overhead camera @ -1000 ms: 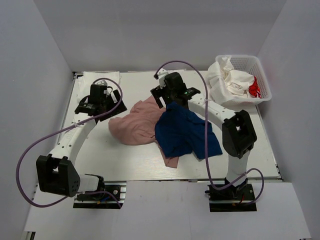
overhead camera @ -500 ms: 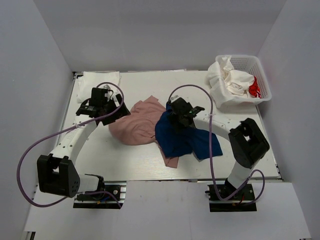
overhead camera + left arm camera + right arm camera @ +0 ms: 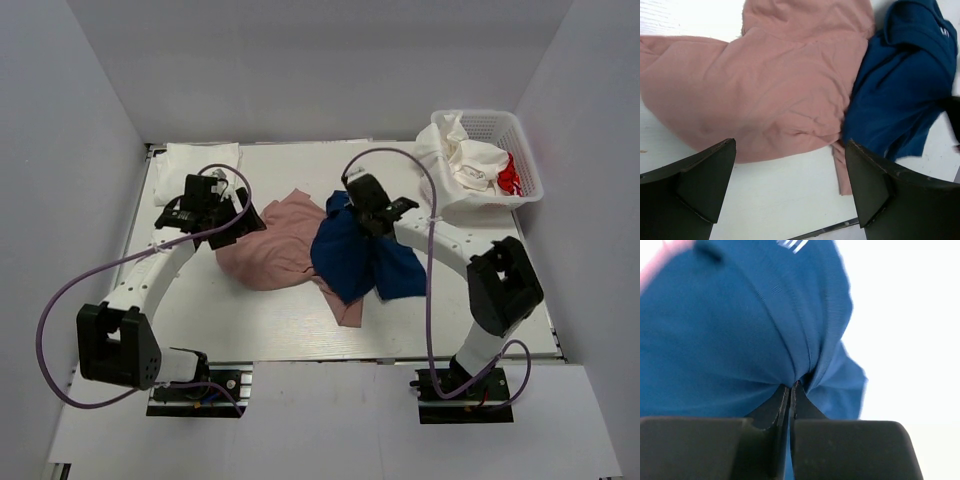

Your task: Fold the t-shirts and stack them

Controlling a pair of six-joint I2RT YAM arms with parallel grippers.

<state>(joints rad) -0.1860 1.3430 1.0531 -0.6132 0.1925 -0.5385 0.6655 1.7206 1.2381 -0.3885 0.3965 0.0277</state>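
T-shirt in navy [image 3: 350, 255] pinched by right tool [image 3: 791, 386], left tool [image 3: 790, 144] spread

Right end effector [image 3: 791, 388] (fingers pinched together) has gathered the navy t-shirt [image 3: 355, 262] into a narrower bunch

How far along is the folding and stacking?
Done: perhaps one white cloth lying flat at the far-left corner. In hand: right gripper pinches the navy t-shirt, which overlaps the crumpled pink t-shirt; left gripper is open above it. Left: both, plus the white-and-red bundle in the basket.
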